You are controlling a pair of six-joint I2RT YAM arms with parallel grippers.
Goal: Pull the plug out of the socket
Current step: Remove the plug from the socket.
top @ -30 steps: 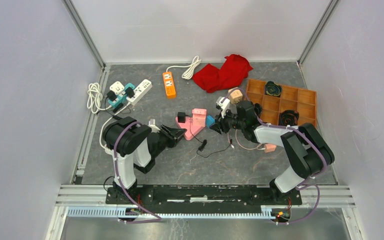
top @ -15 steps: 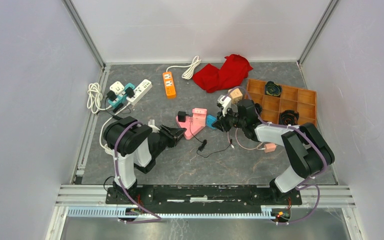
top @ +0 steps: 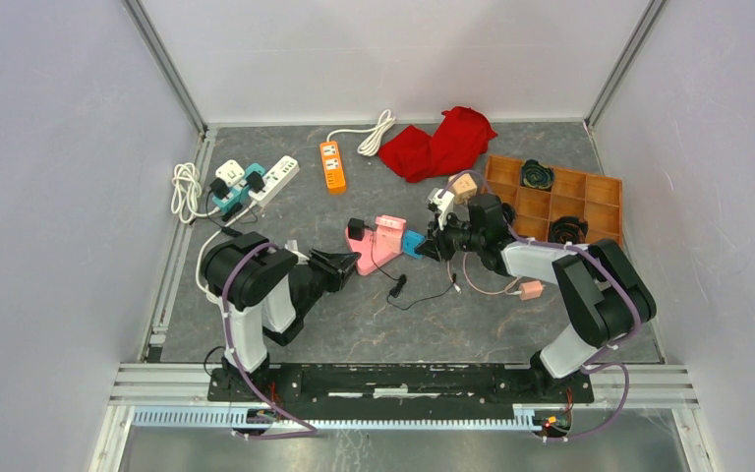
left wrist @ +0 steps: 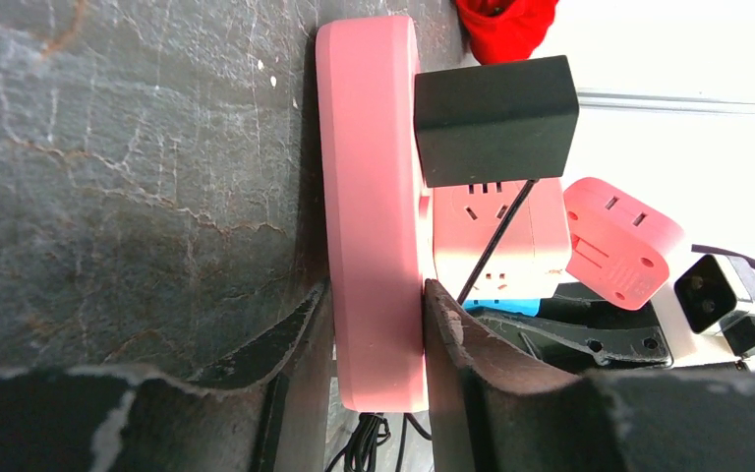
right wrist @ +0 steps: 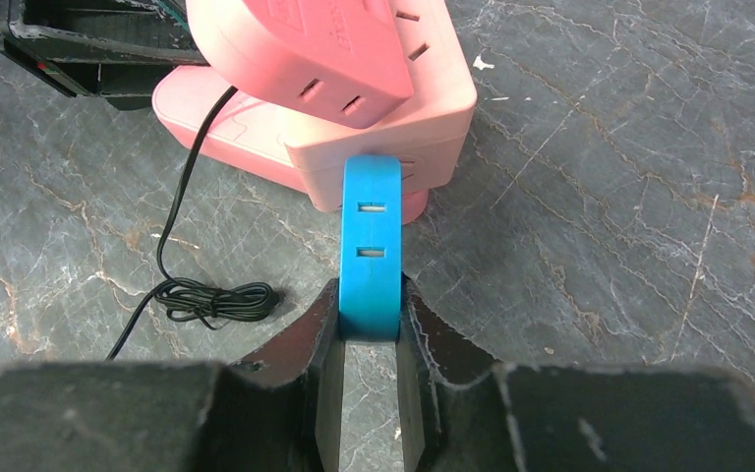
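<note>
The pink socket block lies mid-table, and my left gripper is shut on its near end. In the left wrist view both fingers press the socket sides at the gripper. A black adapter with a thin black cable is plugged into it, and a pink adapter sits on it. The blue plug sticks out of the socket's end face. My right gripper is shut on that blue plug, fingers flat on both sides.
A coiled black cable lies left of the right gripper. An orange compartment tray stands at the right, a red cloth behind it. An orange strip and a white strip lie at the back left.
My right gripper has shut on the blue plug. The left gripper has tightened on the pink socket.
</note>
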